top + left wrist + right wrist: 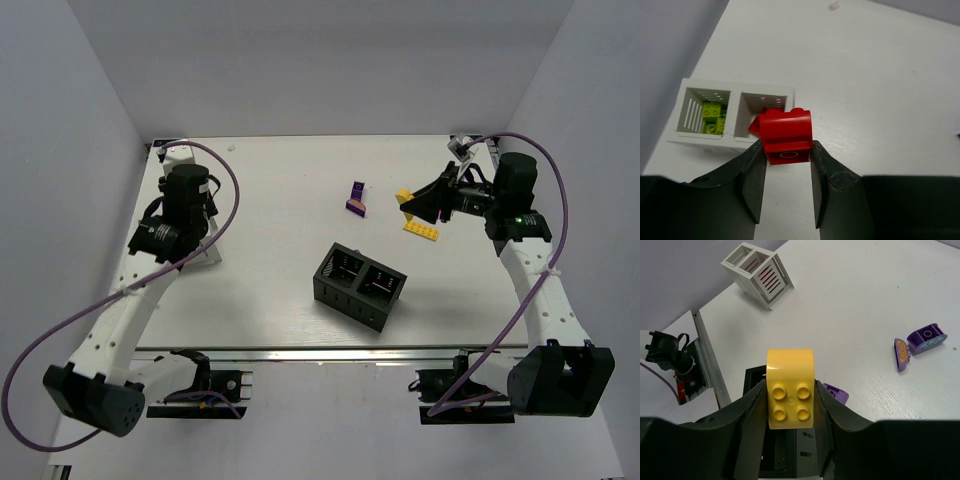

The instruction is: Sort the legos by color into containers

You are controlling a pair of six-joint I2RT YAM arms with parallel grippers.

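I hold one brick in each gripper, a red one and a yellow one.

My left gripper point(786, 156) is pinched on a red rounded plastic brick point(786, 132), far to the left of the black plastic box with two square cells point(350, 305). Just past that brick sits the white plastic box with two slotted cells point(705, 142). Lime green studded bricks point(712, 119) lie in one cell and another red brick point(755, 125) in the other. My right gripper point(790, 407) is pinched on a yellow rounded plastic brick with four studs point(790, 390), up beyond the black box and to its right. Two purple bricks point(357, 197) lie on the white table point(270, 200) beyond the black box. A flat yellow plate point(421, 229) lies beyond the black box too, more to the right.
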